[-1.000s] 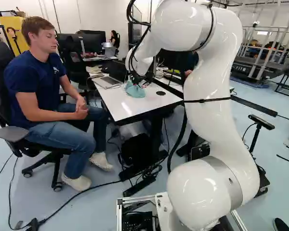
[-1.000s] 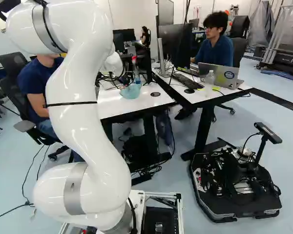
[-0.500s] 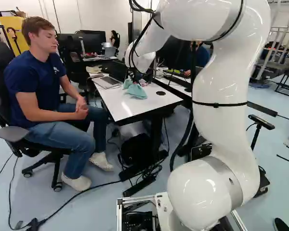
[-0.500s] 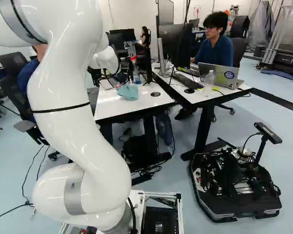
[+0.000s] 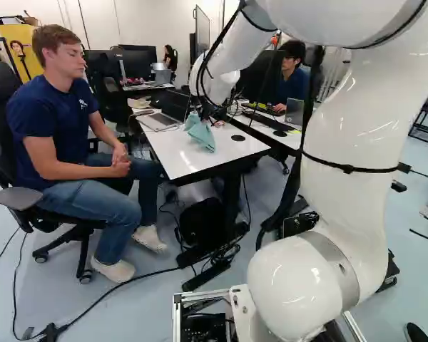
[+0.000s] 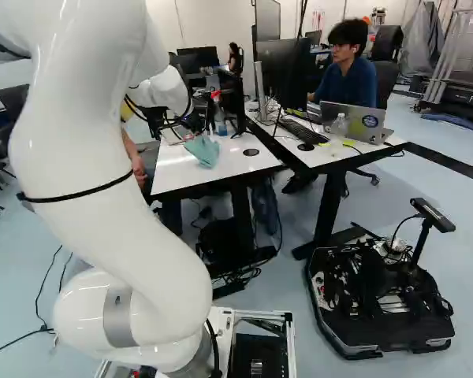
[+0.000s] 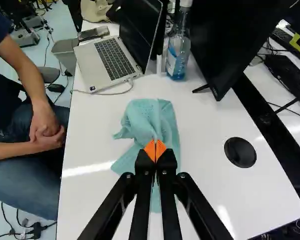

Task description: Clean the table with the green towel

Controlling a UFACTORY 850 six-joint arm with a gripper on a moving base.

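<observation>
My gripper (image 5: 207,114) is over the white table (image 5: 177,161), low at its far part. The green towel (image 5: 200,133) hangs from it in a slanting, elongated fold. In the wrist view my gripper (image 7: 155,150) has its orange tips pressed together on the towel (image 7: 149,120). Cloth shows on both sides of the fingers, bunched ahead of the tips and trailing beneath them. Whether the towel's lower end touches the tabletop (image 7: 100,195), I cannot tell.
Ahead of the gripper are a laptop (image 7: 110,57) and a spray bottle (image 7: 178,52); a monitor (image 7: 230,40) stands beside them. A round black desk insert (image 7: 240,152) lies beside the towel. A seated person (image 5: 64,135) is close beside the table.
The arm's upper links have swung toward the right of the left base view. The towel, bunched on the table a second ago, is drawn out longer and hangs from the gripper. The base has not moved.
</observation>
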